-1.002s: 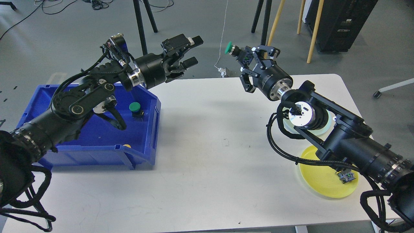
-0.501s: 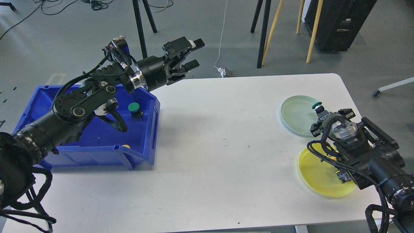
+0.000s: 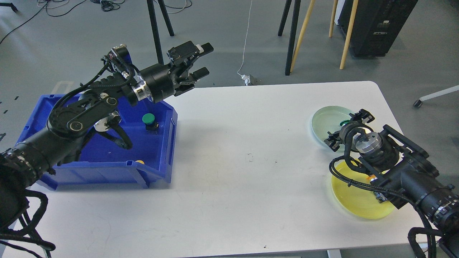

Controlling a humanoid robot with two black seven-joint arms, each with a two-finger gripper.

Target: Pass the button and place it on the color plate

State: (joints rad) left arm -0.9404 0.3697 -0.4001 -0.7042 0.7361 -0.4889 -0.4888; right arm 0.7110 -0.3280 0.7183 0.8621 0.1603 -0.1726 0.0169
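Observation:
My right gripper (image 3: 345,128) hangs low over the right edge of the pale green plate (image 3: 322,123). The cap of a green button (image 3: 345,123) shows at its tip, no longer held; the fingertips are hidden behind the wrist. The yellow plate (image 3: 353,202) lies nearer, partly under my right arm. My left gripper (image 3: 203,59) is open and empty, raised above the table's far edge beside the blue bin (image 3: 163,168). A second green button (image 3: 148,118) sits in the bin.
A small yellow item (image 3: 140,162) lies at the bin's front wall. A small dark part (image 3: 381,196) rests on the yellow plate under my right arm. Tripod and chair legs stand on the floor beyond the white table (image 3: 233,161).
My right gripper carried the green button from high above the table's far middle down to the pale green plate and lowered it further. My left gripper drew back slightly to the left, still open.

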